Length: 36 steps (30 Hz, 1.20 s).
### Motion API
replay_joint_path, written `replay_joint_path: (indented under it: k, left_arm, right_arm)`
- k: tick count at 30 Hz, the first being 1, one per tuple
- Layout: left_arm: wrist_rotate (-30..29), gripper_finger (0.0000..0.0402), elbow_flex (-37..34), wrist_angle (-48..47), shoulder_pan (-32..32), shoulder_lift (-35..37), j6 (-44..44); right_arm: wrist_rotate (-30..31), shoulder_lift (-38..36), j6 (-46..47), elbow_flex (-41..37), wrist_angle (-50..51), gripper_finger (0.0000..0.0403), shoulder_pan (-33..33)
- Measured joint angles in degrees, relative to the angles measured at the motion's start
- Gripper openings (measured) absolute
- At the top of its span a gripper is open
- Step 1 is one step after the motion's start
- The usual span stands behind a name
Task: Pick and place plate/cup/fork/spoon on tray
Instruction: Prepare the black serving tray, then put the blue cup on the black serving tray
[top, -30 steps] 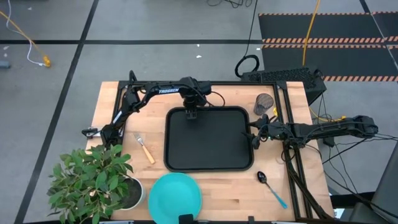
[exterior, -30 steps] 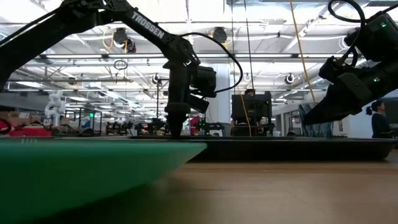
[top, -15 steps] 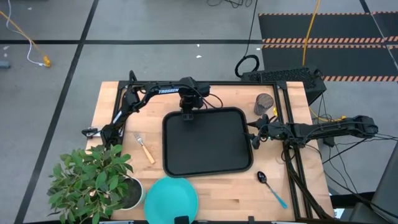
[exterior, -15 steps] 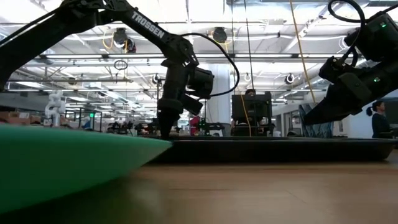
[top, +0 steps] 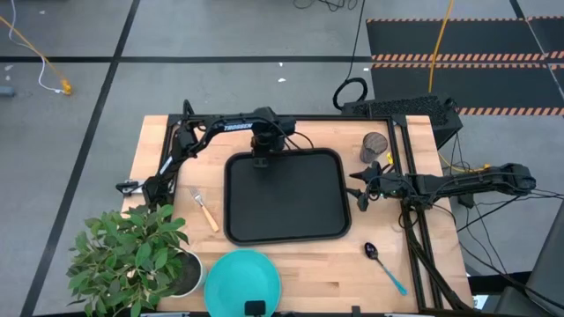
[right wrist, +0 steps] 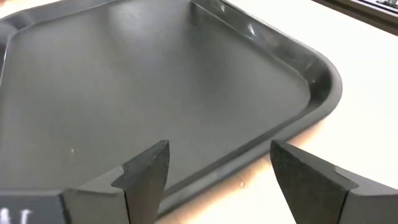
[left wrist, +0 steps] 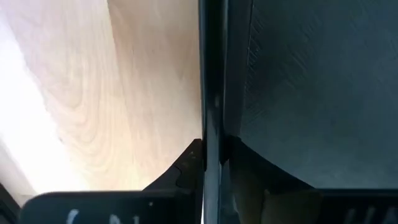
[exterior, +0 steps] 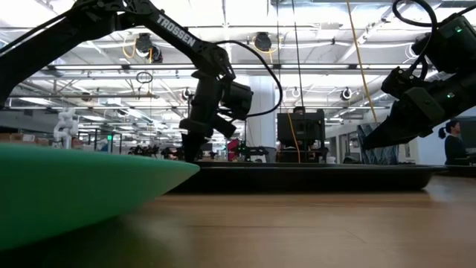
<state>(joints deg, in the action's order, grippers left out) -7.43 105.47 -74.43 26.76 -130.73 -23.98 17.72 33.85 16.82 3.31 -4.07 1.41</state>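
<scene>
The black tray [top: 291, 202] lies flat in the middle of the table. My left gripper [top: 262, 160] points down at the tray's far rim, shut on it. My right gripper [top: 359, 189] hovers open just off the tray's right rim [right wrist: 267, 146], touching nothing. The turquoise plate [top: 242, 277] lies flat at the near edge. The dark cup [top: 374, 146] stands upright at the far right. The orange-handled fork [top: 206, 212] lies left of the tray. The blue-handled spoon [top: 385, 265] lies at the near right. My left gripper pinches the tray's far rim [left wrist: 212, 118], left of that rim's middle, between its two fingers. One finger [left wrist: 186, 165] is outside over the wood and the other [left wrist: 252, 162] is inside the tray. The fingers come from above, pointing down. The tray's bottom stays on the table.
A leafy plant in a white pot [top: 132, 251] fills the near left corner, close to the plate and the fork. A black frame rail [top: 410, 220] runs along the table's right side. Bare wood shows between the tray and the spoon.
My left gripper has moved toward the table's left edge at the tray's far rim. The tray has slid left along the table, away from my right gripper. The plate has shifted a little left too.
</scene>
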Motion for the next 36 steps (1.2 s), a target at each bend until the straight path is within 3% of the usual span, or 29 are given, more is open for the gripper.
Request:
replay_joint_path:
  k: [17, 28, 36]
  left_arm:
    - [1.2, 0.0058, 0.0, -0.3, 0.2, 0.0, -1.0]
    - [0.3, 0.0115, 0.2, -0.8, 0.0, 1.0, 0.8]
    - [0.3, 0.0124, 0.3, 1.1, -0.1, 6.4, 2.8]
  right_arm:
    - [0.1, 0.0, -0.2, 0.0, -0.4, 0.0271, 0.0]
    - [0.5, 0.0, -1.4, 0.0, -0.8, 0.0271, 0.0]
    - [1.9, 0.0, -2.5, 0.0, -1.0, 0.0271, 0.0]
